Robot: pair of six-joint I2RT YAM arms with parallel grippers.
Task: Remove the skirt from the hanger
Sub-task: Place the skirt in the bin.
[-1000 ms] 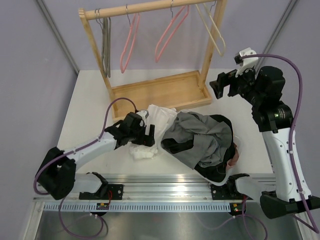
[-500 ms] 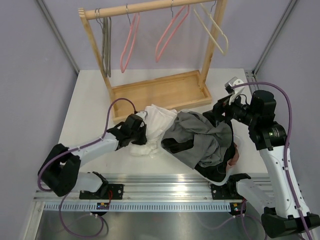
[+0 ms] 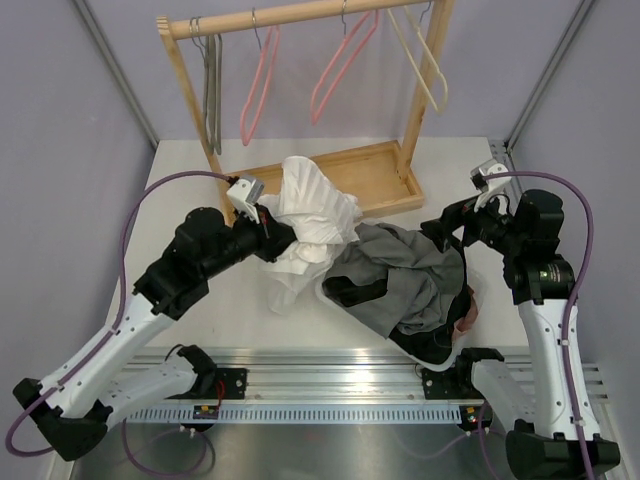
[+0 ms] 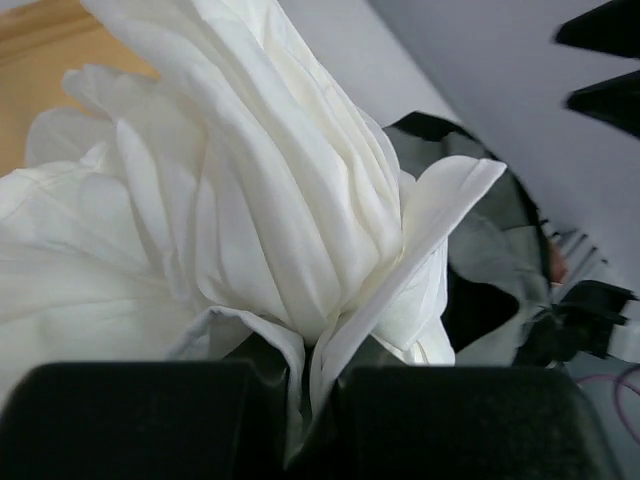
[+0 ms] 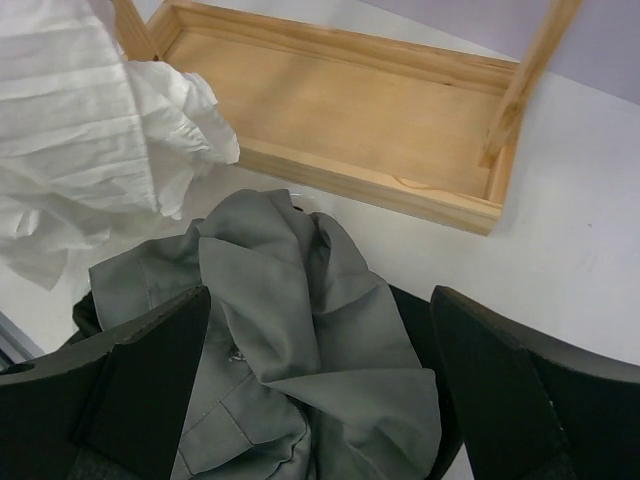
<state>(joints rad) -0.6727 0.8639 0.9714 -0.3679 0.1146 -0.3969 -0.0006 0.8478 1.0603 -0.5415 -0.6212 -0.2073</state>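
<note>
Now left tool (image 4: pixel 312 405) tight on the white skirt (image 4: pixel 250 200), right tool (image 5: pixel 320 385) wide apart over the grey garment (image 5: pixel 290 290).

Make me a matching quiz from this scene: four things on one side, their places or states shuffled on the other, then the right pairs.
Things:
1. left hand
2. right hand
3. pink hangers
4. grey garment

Places or states:
A. lying on the table
B. shut on the white pleated cloth
C. hanging from the wooden rail
D. open, holding nothing

Pairs: 1-B, 2-D, 3-C, 4-A
</note>
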